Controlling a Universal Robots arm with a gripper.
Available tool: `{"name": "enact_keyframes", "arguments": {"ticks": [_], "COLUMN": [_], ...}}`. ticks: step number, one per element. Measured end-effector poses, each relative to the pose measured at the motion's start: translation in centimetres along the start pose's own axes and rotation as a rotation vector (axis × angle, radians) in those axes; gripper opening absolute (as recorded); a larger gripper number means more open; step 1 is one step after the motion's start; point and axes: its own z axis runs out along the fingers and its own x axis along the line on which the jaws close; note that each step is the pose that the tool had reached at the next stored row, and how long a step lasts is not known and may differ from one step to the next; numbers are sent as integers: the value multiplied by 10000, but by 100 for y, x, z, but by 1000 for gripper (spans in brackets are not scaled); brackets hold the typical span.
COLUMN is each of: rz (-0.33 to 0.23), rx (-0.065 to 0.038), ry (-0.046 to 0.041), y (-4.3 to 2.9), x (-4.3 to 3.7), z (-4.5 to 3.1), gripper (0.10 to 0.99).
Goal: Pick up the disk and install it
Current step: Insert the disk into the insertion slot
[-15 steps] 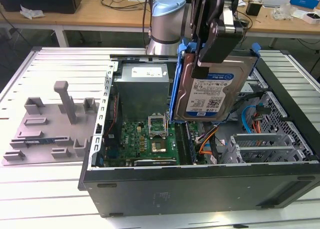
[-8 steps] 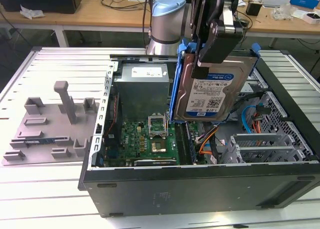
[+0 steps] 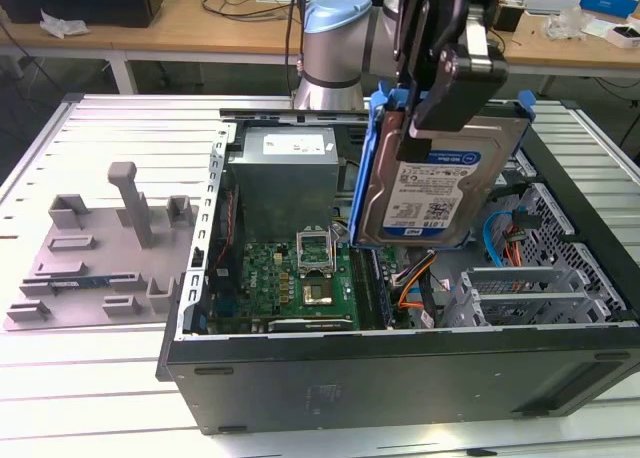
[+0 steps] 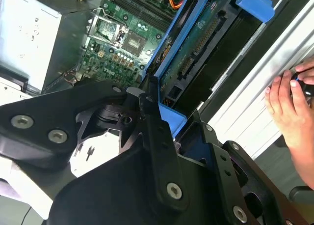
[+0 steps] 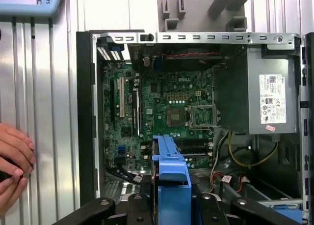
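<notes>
In the exterior view the disk (image 3: 432, 186), a silver drive with a white-and-blue label in a bright blue bracket, hangs tilted on edge above the open computer case (image 3: 400, 368). My gripper (image 3: 442, 113) is shut on its upper edge. The second wrist view has the disk's green circuit-board underside (image 4: 195, 55) running away from the black gripper (image 4: 164, 129). In the first wrist view the blue bracket end of the disk (image 5: 169, 168) pokes out from the gripper (image 5: 169, 205), over the motherboard (image 5: 162, 112).
Inside the case sit a grey power-supply box (image 3: 290, 173), the motherboard (image 3: 300, 278) and a metal drive cage (image 3: 520, 293) with orange and blue cables. A grey fixture plate (image 3: 100, 248) lies at the exterior view's left. A person's hand (image 4: 289, 102) rests on the ribbed table beside the case.
</notes>
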Motion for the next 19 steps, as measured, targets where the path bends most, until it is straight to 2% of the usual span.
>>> {"name": "enact_keyframes", "arguments": {"ticks": [3,8,12,13,16,19], "rz": [-1,-1,0,-1,0,-1], "rx": [-1,-5,-8,-8,-9,-9], "ry": [1,0,1,1,0,0], "y": [-60,-254,-368,-436,-533,-705], "x": [25,90,128,150,175,197], "z": [-2,-8,-12,-13,-15,-18], "gripper": [369,369,369,369,369,369]}}
